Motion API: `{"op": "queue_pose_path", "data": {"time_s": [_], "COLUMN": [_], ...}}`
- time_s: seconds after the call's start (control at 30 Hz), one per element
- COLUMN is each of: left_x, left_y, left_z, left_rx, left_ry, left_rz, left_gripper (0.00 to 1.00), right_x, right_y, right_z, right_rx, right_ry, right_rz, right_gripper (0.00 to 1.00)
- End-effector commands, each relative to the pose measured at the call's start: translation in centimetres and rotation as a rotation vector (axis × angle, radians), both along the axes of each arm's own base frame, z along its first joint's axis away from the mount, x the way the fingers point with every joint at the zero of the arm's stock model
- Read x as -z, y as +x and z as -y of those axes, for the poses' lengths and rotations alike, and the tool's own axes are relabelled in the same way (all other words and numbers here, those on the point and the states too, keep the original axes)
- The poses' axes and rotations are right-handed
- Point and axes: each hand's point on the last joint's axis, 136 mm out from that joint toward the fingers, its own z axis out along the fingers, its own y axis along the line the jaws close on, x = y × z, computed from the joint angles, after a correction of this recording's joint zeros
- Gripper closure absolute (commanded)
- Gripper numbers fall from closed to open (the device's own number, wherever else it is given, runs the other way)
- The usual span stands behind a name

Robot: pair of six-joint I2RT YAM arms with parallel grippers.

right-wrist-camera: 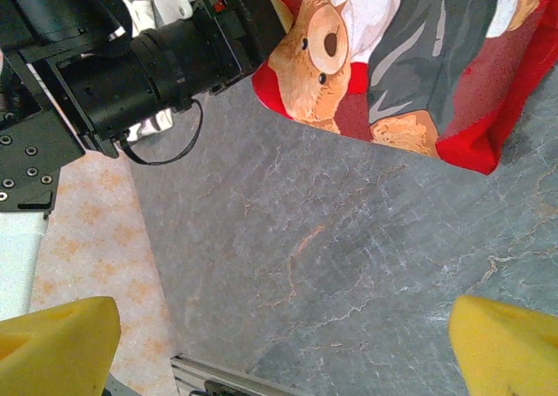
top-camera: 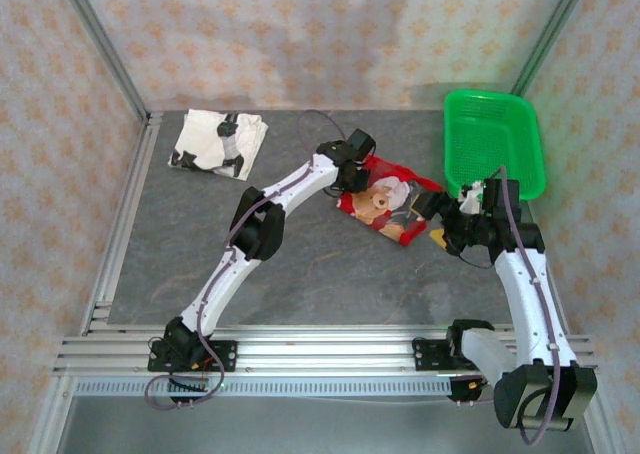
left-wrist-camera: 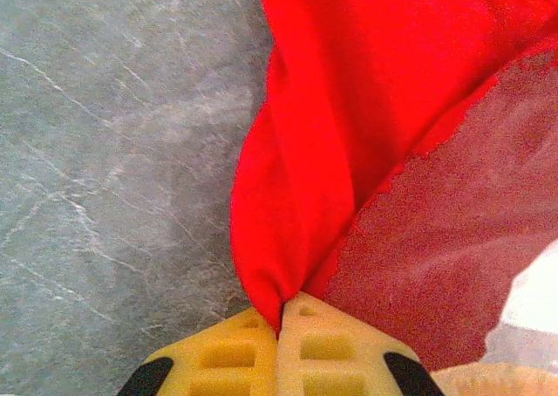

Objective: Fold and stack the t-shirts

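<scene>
Grey marbled tabletop between pale floral-patterned walls, aluminium rails along the edges.

Bare table nearside; green basket far-right.

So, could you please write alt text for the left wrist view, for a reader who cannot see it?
The left gripper is shut on a pinched fold of the red shirt, which spreads up and to the right. The grey marbled table lies to its left.

Your red t-shirt shows a brown-and-white bear print
You also see a white t-shirt marked black, a bright green basket and a grey, white-veined table
</scene>
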Motion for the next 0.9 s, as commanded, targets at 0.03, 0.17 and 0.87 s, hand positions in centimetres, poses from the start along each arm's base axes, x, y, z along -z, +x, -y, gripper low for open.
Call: {"op": "queue_pose_path", "data": {"time_s": [0.03, 0.17, 0.87], "left_x": [-1.3, -4.5, -12.1], "left_y": [-0.5, 0.3, 4.3], "left_z": [-2.1, -5.2, -18.8], "left_rx": [-0.001, -0.032, -0.009], "left_ry": [-0.031, -0.061, 0.157], "left_rz": [-0.026, 0.022, 0.114], "left_gripper": [1.00, 1.00, 1.00], "right_x": [-0.9, -1.0, -2.5], "right_y": [-0.3, 0.0, 3.6], "right_z": [-0.3, -0.2, -0.6], "right_rx": [0.001, 0.011, 0.066], "right_ry": [0.013, 0.013, 0.109], "right_rz": [0.017, 0.025, 0.108], "right_gripper": [0.03, 0.03, 0.02]}}
